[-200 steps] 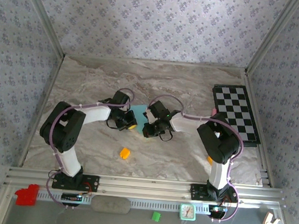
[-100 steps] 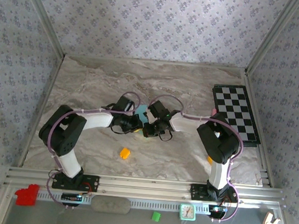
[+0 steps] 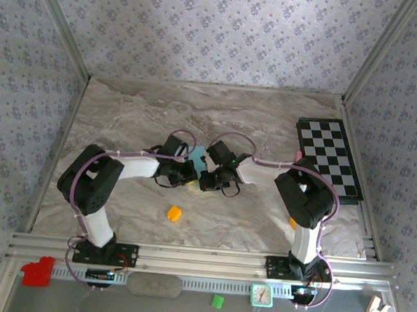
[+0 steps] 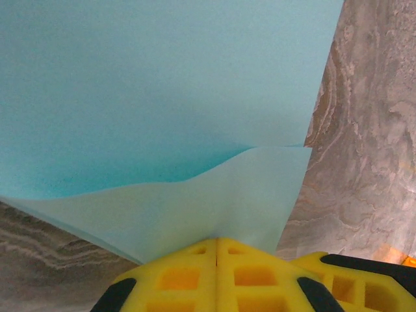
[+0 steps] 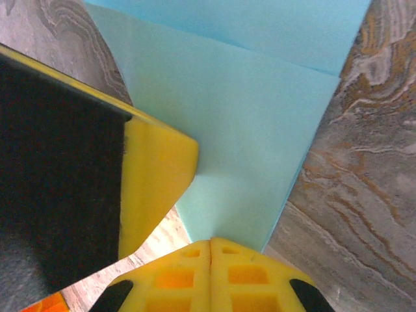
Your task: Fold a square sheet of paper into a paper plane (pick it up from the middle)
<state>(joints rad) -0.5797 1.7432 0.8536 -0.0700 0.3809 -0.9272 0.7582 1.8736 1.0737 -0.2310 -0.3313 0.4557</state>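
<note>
**Both hands pinch the teal sheet; no plane yet**

From the top camera, we see the left hand (image 3: 189,174) and the right hand (image 3: 208,179) meeting nose to nose at the centre of the counter (image 3: 124,119). A sliver of the square sheet of paper (image 3: 197,154) peeks out at their 12 o'clock. An orange cube (image 3: 173,213) sits near, toward 6 o'clock, and the checkered board (image 3: 330,159) lies well apart toward 3 o'clock.

At the left wrist, we find the yellow fingers pressed shut on the near edge of the paper. A paler flap overlaps a darker layer that runs on to 12 o'clock.

At the right wrist, the fingers are likewise clamped on the sheet's near tip. Two stacked layers show above them, and a second yellow finger (image 5: 156,172) touches the paper from 9 o'clock.

We judge the folding to be under way: at least one layer is doubled over, but no pointed dart shape shows. The nose folds and centre crease appear to remain.
</note>
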